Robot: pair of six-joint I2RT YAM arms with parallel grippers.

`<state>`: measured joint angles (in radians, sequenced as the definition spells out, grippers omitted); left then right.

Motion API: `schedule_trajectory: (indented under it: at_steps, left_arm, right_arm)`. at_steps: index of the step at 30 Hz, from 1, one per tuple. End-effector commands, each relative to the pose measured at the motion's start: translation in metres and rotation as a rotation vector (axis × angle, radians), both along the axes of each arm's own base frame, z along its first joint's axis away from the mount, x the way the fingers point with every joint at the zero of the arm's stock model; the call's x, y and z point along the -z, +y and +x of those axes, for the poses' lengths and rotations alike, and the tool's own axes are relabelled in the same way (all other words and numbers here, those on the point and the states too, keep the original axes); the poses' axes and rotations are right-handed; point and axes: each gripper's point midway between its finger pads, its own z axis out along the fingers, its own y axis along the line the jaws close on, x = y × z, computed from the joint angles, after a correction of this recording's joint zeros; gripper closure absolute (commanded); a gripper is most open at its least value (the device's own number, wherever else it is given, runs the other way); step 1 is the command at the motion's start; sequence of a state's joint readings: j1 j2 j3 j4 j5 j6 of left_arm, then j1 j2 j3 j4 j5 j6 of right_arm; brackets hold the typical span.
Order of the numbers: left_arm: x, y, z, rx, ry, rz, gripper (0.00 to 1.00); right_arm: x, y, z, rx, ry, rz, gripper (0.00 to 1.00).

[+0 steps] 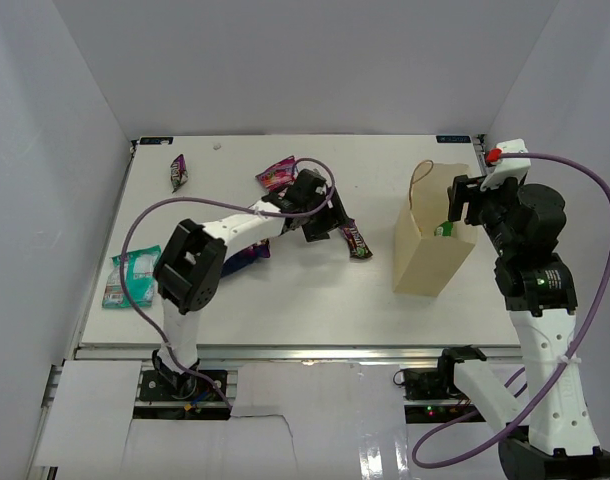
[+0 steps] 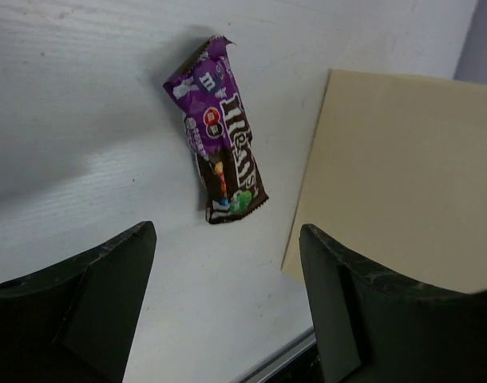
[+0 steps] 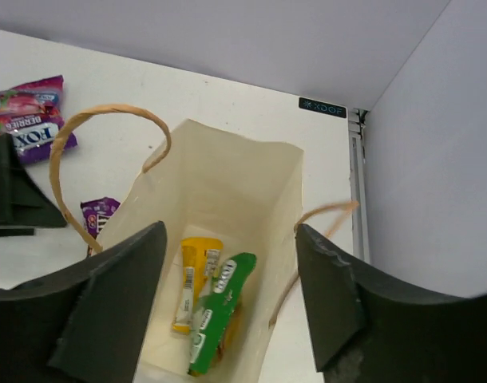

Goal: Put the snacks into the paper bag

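Observation:
The tan paper bag [image 1: 425, 250] stands upright at the right of the table, and its side also shows in the left wrist view [image 2: 395, 175]. My right gripper [image 3: 231, 295] hangs open over the bag's mouth [image 3: 227, 171]. A yellow-orange bar [image 3: 192, 279] and a green-white packet [image 3: 219, 311] lie on the bag's bottom, free of the fingers. My left gripper [image 2: 227, 295] is open and empty, just short of a dark purple bar [image 2: 223, 155] lying flat on the table left of the bag. That dark purple bar [image 1: 355, 240] lies between the left gripper [image 1: 330, 228] and the bag.
A pink-red bag [image 1: 276, 172] lies behind the left gripper. Another small dark purple bar [image 1: 178, 172] sits at the far left. A pale teal packet [image 1: 132, 275] lies near the left edge. A big purple bag [image 1: 247, 256] is partly hidden under the left arm.

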<state>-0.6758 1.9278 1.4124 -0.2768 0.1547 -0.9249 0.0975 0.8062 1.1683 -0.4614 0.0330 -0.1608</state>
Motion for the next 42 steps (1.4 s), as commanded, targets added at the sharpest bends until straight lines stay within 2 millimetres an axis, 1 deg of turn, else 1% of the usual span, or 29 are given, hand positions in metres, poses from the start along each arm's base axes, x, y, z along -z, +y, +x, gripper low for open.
schedule_trajectory:
  at_steps: [1, 3, 4, 6, 7, 9, 12, 14, 15, 16, 18, 19, 20, 22, 23, 25, 26, 27, 28, 29, 30, 32, 33, 35, 36, 38, 39, 41, 42]
  left_arm:
    - [0.019, -0.013, -0.006, -0.062, 0.124, 0.099, 0.18]
    - [0.033, -0.024, 0.001, -0.062, 0.133, 0.118, 0.18]
    - [0.038, -0.03, -0.001, -0.055, 0.138, 0.124, 0.21]
    - [0.052, -0.035, 0.002, -0.051, 0.154, 0.162, 0.25]
    - [0.056, -0.035, 0.003, -0.053, 0.158, 0.173, 0.27]
    - [0.064, -0.035, 0.004, -0.05, 0.16, 0.201, 0.31]
    - [0.074, -0.034, 0.003, -0.041, 0.159, 0.231, 0.42]
    - [0.076, -0.037, 0.003, -0.017, 0.154, 0.23, 0.54]
    - [0.075, -0.041, 0.005, -0.001, 0.141, 0.22, 0.58]
    - [0.075, -0.043, 0.004, 0.018, 0.137, 0.211, 0.65]
    - [0.07, -0.049, 0.006, 0.06, 0.1, 0.192, 0.74]
    - [0.067, -0.049, 0.005, 0.074, 0.086, 0.184, 0.78]
    - [0.065, -0.05, 0.004, 0.101, 0.067, 0.181, 0.85]
    - [0.054, -0.055, 0.008, 0.136, 0.002, 0.145, 0.9]
    - [0.048, -0.053, 0.002, 0.166, -0.019, 0.136, 0.95]
    - [0.034, -0.052, 0.003, 0.211, -0.103, 0.122, 0.98]
    - [0.026, -0.045, -0.006, 0.228, -0.129, 0.118, 0.99]
    - [0.013, -0.046, -0.005, 0.251, -0.199, 0.094, 0.99]
    - [0.002, -0.036, -0.015, 0.268, -0.236, 0.08, 0.99]
    - [-0.005, -0.04, -0.011, 0.278, -0.276, 0.063, 0.99]
    - [-0.022, -0.034, -0.021, 0.302, -0.347, 0.024, 0.99]
    - [-0.044, -0.029, -0.03, 0.325, -0.432, -0.019, 1.0]
    - [-0.063, -0.022, -0.042, 0.341, -0.498, -0.066, 1.0]
    - [-0.078, -0.016, -0.054, 0.352, -0.54, -0.098, 1.0]
    - [-0.092, -0.009, -0.062, 0.354, -0.572, -0.12, 1.0]
    - [-0.107, -0.005, -0.07, 0.358, -0.61, -0.142, 1.0]
    - [-0.12, -0.001, -0.075, 0.355, -0.638, -0.164, 1.0]
    - [-0.136, 0.002, -0.079, 0.348, -0.671, -0.19, 1.0]
    - [-0.149, 0.005, -0.083, 0.345, -0.694, -0.209, 1.0]
  right_arm:
    - [-0.037, -0.001, -0.002, -0.001, -0.114, 0.003, 0.25]
    - [-0.039, 0.002, -0.003, -0.02, -0.119, -0.003, 0.22]
    - [-0.041, 0.003, -0.004, -0.028, -0.123, -0.006, 0.18]
    - [-0.042, 0.016, -0.008, -0.11, -0.125, -0.016, 0.09]
    - [-0.041, 0.016, -0.008, -0.111, -0.121, -0.022, 0.06]
    - [-0.038, 0.027, -0.013, -0.187, -0.113, -0.039, 0.02]
    - [-0.036, 0.044, -0.024, -0.31, -0.116, -0.074, 0.04]
    - [-0.037, 0.055, -0.031, -0.387, -0.133, -0.097, 0.04]
    - [-0.039, 0.057, -0.033, -0.403, -0.14, -0.1, 0.04]
    - [-0.041, 0.061, -0.036, -0.431, -0.15, -0.106, 0.03]
    - [-0.044, 0.064, -0.038, -0.451, -0.158, -0.11, 0.02]
    - [-0.046, 0.066, -0.039, -0.462, -0.165, -0.112, 0.01]
    - [-0.05, 0.067, -0.041, -0.472, -0.177, -0.115, 0.01]
    - [-0.054, 0.071, -0.044, -0.498, -0.189, -0.119, 0.01]
    - [-0.06, 0.073, -0.046, -0.509, -0.202, -0.12, 0.01]
    - [-0.061, 0.079, -0.047, -0.549, -0.189, -0.103, 0.01]
    - [-0.061, 0.084, -0.049, -0.572, -0.165, -0.075, 0.01]
    - [-0.071, 0.088, -0.053, -0.6, -0.169, -0.061, 0.0]
    - [-0.065, 0.098, -0.053, -0.65, -0.106, 0.001, 0.04]
    - [-0.065, 0.102, -0.053, -0.678, -0.094, 0.008, 0.04]
    - [-0.07, 0.107, -0.055, -0.701, -0.075, 0.051, 0.06]
    - [-0.066, 0.118, -0.051, -0.762, -0.012, 0.121, 0.08]
    - [-0.064, 0.124, -0.048, -0.789, 0.033, 0.175, 0.08]
    - [-0.063, 0.129, -0.04, -0.804, 0.072, 0.219, 0.09]
    - [-0.062, 0.136, -0.035, -0.823, 0.108, 0.258, 0.09]
    - [-0.062, 0.145, -0.031, -0.852, 0.142, 0.294, 0.11]
    - [-0.06, 0.15, -0.025, -0.86, 0.173, 0.324, 0.12]
    - [-0.056, 0.162, -0.02, -0.882, 0.201, 0.342, 0.12]
    - [-0.055, 0.165, -0.017, -0.875, 0.211, 0.351, 0.12]
